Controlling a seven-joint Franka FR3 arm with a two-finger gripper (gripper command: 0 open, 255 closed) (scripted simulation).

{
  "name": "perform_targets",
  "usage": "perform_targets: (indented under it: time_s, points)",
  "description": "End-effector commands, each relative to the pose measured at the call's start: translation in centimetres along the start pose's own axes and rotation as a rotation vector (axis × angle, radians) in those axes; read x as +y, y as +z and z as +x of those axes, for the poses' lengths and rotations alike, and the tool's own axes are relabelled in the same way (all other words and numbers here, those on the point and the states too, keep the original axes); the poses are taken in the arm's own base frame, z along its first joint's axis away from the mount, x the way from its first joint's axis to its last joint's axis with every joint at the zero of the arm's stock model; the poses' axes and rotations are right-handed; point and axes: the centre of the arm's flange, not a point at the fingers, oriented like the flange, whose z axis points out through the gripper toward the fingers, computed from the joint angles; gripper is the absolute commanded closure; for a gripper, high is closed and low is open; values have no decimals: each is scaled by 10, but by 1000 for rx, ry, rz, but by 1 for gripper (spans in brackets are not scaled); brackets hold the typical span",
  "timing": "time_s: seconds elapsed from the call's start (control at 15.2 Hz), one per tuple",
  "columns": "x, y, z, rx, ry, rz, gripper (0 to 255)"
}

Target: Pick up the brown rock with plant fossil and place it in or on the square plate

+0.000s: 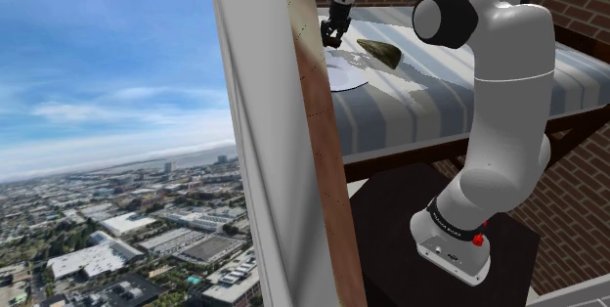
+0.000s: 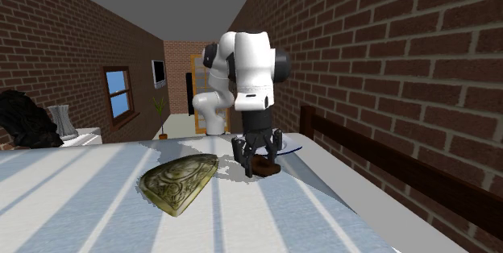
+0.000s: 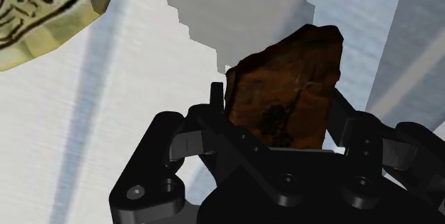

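Your gripper (image 2: 258, 161) sits low over the striped bed (image 2: 97, 187), the pale plate (image 1: 344, 72) just beside it — the brown rock (image 3: 285, 73) is held tight in its grip. Next, I think: move over the plate, let go gently.

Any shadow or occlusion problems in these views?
Shoulder view: a wooden post cuts across the plate, with bright sky alongside. Second exterior view: even light, small shadow under the gripper. Wrist view: the rock renders dark, with a stair-stepped grey patch, likely shadow, behind it.
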Motion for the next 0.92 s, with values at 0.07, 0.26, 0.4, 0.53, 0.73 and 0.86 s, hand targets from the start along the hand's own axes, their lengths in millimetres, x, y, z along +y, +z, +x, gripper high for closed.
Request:
perform_targets:
  time_s: [0.07,0.26,0.4,0.53,0.73,0.86]
  points:
    - [-1,-15,2,0,0,0,255]
    - [-1,-31,3,0,0,0,255]
    - [-1,-41,4,0,0,0,255]
    - [-1,-52,6,0,0,0,255]
    - [-2,-68,7,0,0,0,255]
    - [-11,-69,-2,0,0,0,255]
